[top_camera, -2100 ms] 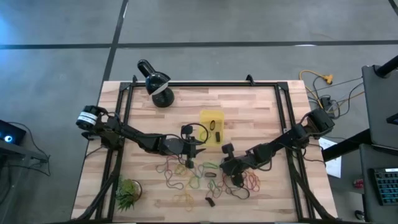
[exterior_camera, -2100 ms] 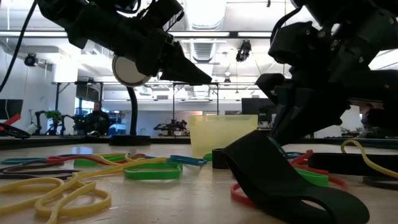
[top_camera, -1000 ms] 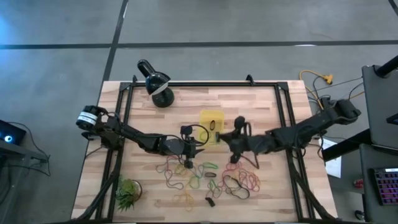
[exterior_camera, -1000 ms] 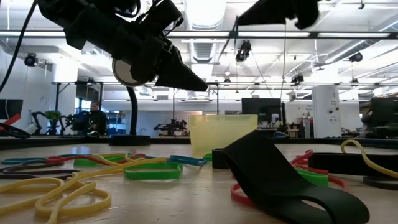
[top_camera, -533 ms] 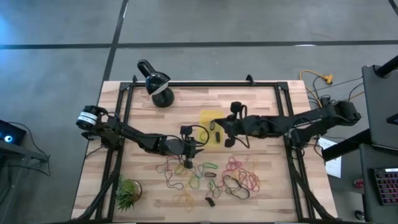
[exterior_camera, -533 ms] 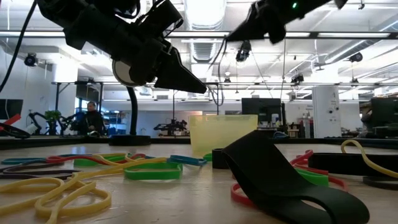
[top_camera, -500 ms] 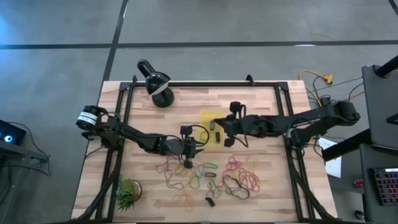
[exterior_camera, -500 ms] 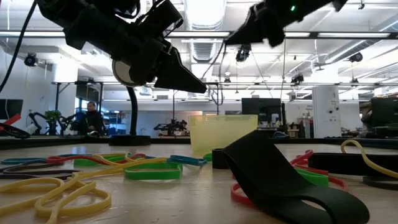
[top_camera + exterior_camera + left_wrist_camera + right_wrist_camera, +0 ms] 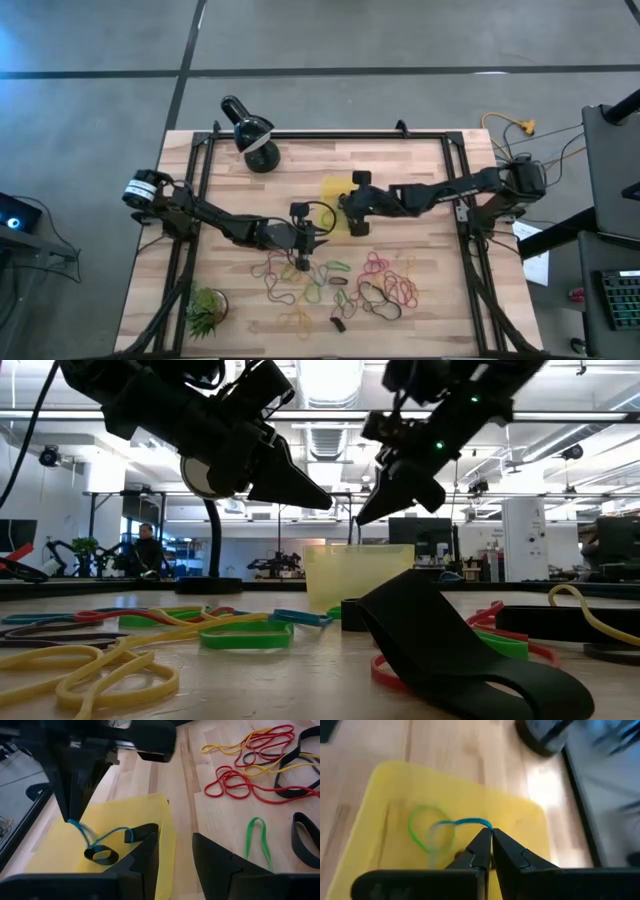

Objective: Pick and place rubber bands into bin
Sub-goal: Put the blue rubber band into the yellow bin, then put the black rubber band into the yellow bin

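Pale wood-plank desk (image 9: 420,170) inside black frame. Yellow bin (image 9: 334,188) near centre. Loose rubber bands (image 9: 385,285) scattered across near half: red, orange, green, yellow, black. Black domed lamp (image 9: 255,140) at far left corner. Small spiky green plant (image 9: 204,312) at near left corner.

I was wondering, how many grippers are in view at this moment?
2. The left gripper is above the table beside the yellow bin, fingers open; the right gripper is over the bin, fingers shut on a blue rubber band.
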